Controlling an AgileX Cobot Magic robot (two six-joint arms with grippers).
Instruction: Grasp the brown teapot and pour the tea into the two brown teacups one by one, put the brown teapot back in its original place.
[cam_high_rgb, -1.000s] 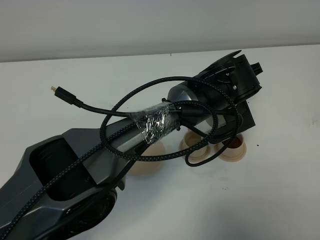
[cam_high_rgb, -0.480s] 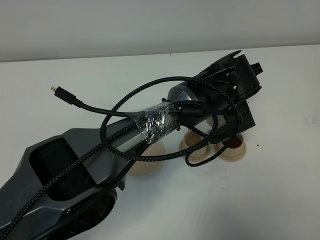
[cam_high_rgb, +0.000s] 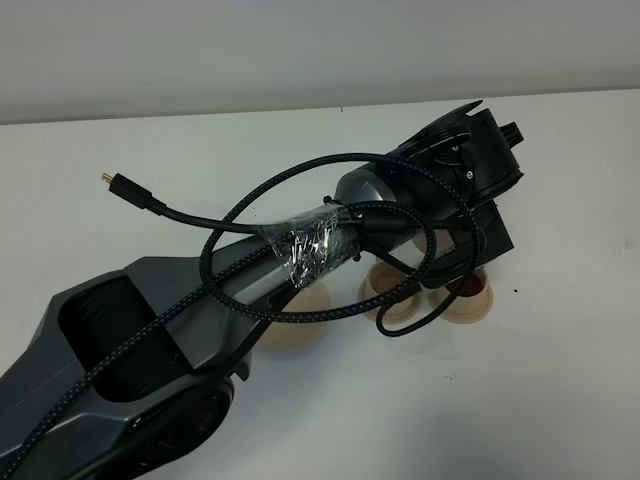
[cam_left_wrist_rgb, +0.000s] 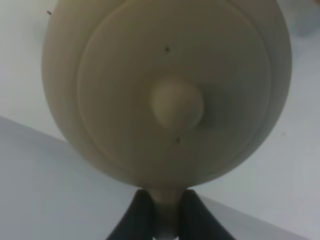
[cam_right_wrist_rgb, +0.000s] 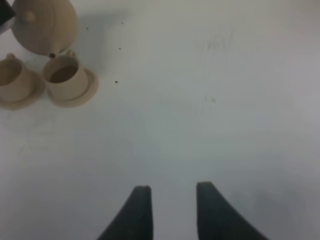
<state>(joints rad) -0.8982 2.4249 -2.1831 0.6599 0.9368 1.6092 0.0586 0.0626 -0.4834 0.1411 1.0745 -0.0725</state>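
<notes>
The brown teapot (cam_left_wrist_rgb: 170, 95) fills the left wrist view, lid and knob facing the camera. My left gripper (cam_left_wrist_rgb: 164, 202) is shut on its loop handle. In the right wrist view the teapot (cam_right_wrist_rgb: 45, 25) hangs tilted, its spout just over one teacup (cam_right_wrist_rgb: 64, 75) that holds brown tea. The other teacup (cam_right_wrist_rgb: 15, 80) stands beside it on its own saucer. From the high camera my left arm (cam_high_rgb: 300, 260) covers the teapot; both teacups (cam_high_rgb: 385, 292) (cam_high_rgb: 468, 300) peek out beneath the wrist. The wide saucer (cam_high_rgb: 295, 328) lies bare, left of them. My right gripper (cam_right_wrist_rgb: 172, 192) is open over bare table.
A white table (cam_high_rgb: 560, 380) carries everything. A black braided cable (cam_high_rgb: 240, 215) loops around the left arm and droops in front of the teacups, its plug end (cam_high_rgb: 118, 183) sticking out to the left. The wall edge runs along the back.
The cable loop in front of the teacups has sagged a little lower. Arms, teapot and cups look unmoved.
</notes>
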